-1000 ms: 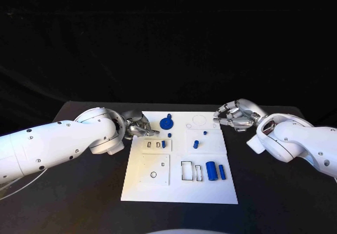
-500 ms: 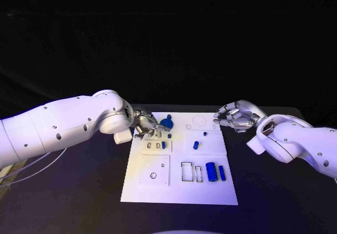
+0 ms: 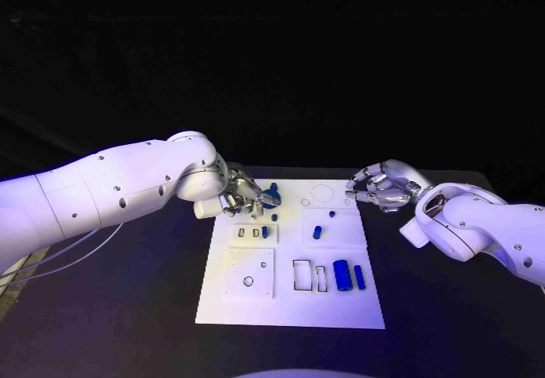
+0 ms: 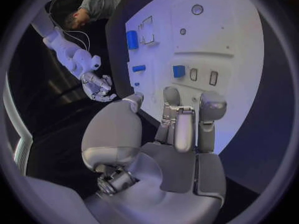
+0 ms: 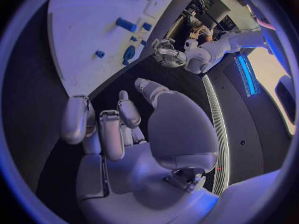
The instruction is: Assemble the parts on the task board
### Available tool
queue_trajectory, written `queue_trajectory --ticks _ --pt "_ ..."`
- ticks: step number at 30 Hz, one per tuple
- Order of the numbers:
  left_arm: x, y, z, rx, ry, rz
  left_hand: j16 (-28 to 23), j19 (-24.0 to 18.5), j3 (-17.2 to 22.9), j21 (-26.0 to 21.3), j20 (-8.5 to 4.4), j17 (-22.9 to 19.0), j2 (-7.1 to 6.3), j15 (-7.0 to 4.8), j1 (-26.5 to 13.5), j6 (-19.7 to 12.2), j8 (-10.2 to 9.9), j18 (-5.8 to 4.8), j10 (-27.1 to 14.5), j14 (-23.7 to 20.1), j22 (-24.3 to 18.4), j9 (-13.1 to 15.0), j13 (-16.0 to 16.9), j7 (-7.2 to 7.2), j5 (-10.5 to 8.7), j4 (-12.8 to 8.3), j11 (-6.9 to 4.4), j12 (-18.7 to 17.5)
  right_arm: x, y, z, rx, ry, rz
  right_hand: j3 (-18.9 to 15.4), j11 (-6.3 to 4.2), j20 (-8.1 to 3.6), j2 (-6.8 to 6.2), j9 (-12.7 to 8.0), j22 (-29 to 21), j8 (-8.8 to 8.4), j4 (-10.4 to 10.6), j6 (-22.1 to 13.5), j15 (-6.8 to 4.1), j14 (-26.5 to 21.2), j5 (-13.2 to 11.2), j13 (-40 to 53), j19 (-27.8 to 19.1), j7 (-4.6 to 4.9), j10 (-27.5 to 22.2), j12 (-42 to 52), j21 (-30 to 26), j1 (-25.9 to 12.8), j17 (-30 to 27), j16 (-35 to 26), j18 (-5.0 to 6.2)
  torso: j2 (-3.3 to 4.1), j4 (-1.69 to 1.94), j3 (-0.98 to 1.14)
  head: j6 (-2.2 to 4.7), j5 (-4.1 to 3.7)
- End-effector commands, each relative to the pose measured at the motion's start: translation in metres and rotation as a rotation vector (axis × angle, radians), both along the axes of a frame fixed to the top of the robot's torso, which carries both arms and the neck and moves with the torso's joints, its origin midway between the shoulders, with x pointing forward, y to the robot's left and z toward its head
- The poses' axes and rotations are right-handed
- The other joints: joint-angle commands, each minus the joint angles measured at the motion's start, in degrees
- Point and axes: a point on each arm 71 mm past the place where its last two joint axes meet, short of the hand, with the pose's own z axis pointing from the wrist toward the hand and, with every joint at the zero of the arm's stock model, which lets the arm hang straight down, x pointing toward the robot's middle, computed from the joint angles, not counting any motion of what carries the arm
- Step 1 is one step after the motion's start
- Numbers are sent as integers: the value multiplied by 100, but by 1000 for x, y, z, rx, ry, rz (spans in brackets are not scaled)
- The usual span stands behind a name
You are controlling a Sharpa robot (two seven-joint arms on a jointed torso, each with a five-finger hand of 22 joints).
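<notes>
The white task board (image 3: 291, 303) lies in the middle of the table. A round blue part (image 3: 272, 194) sits at its far left, half hidden by my left hand (image 3: 249, 199), which hovers over that corner with loosely bent fingers and nothing in it. A blue piece (image 3: 264, 231) stands in a small slotted plate, and two more (image 3: 316, 233) (image 3: 331, 213) lie mid-board. Two blue cylinders (image 3: 342, 276) (image 3: 359, 277) lie at the near right. My right hand (image 3: 380, 187) hangs empty beside the board's far right corner, fingers half curled. The left wrist view looks past my left hand (image 4: 177, 134) at the board (image 4: 218, 30).
A raised white plate (image 3: 251, 273) with two holes sits on the board's near left, with rectangular recesses (image 3: 303, 276) beside the cylinders. Bare black table (image 3: 454, 315) lies on both sides of the board.
My left arm has shifted a little, carrying its hand slightly right over the board's far left corner beside the round blue part. The right hand has stayed put.
</notes>
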Motion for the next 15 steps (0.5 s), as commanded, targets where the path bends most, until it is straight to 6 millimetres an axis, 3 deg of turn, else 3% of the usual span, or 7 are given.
queue_trajectory --ticks 1,7,10,15 --pt "1 -1 -3 110 31 -59 -19 4 -47 -31 -48 348 78 -37 -21 -13 64 71 6 241 2 46 13 -49 15 0 -40 35 0 1 -1 -5 4 14 31 7 6 -5 -7 0 27 -4 -45 -37 323 42 -9 -31 8 -19 26 -24 49 283 -20 105 -4 8 1 -12 16" --pt "5 -6 -9 153 40 -70 -5 14 -124 -22 -58 367 140 -51 -93 -12 190 68 18 246 22 162 54 -71 12 5 -60 76 0 3 -1 -5 4 16 33 7 6 -7 -9 1 30 -4 -46 -38 324 59 -7 -31 8 -17 28 -25 49 287 -18 105 6 -11 -11 -24 30" --pt "6 -8 -10 171 35 -76 8 24 -319 -14 -75 379 260 -68 -356 -73 319 64 37 249 40 317 95 -92 10 7 -75 125 0 3 -1 -5 4 17 36 7 6 -8 -10 3 32 -4 -47 -38 324 73 -5 -29 7 -15 30 -23 50 289 -18 105 6 -18 -9 -37 33" --pt "6 -11 -12 190 40 -91 12 30 -418 -7 -78 382 299 -70 -457 -106 343 61 33 250 52 365 92 -92 8 3 -77 131 0 3 -2 -5 6 16 38 7 6 -8 -12 2 35 -4 -48 -38 323 88 -7 -30 7 -16 30 -26 50 282 -21 105 -1 -7 -4 -40 24"
